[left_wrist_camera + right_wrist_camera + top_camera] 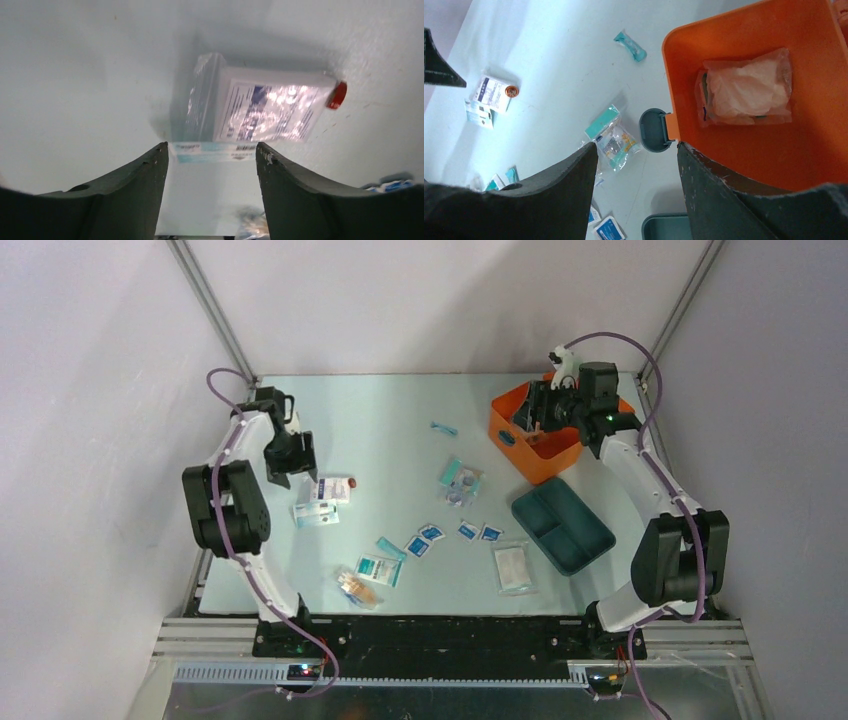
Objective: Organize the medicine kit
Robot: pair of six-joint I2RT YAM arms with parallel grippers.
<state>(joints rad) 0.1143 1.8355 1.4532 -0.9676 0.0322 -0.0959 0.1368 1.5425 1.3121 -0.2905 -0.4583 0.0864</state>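
Right wrist view: boxy orange medicine kit point(744, 165), dark oval latch point(654, 131) in front, sits under the wide, empty right gripper point(636, 150) and holds one clear packet point(746, 90). Its teal tray point(562, 524) lies outside, back toward that arm's base; the left gripper point(211, 147) is wide too.

Our left arm point(236, 502) bends at the elbow, our left gripper point(212, 148) pointing down with jaws spread and nothing between them; our right arm point(652, 478) stretches forward, our right gripper point(638, 148) also parted and empty
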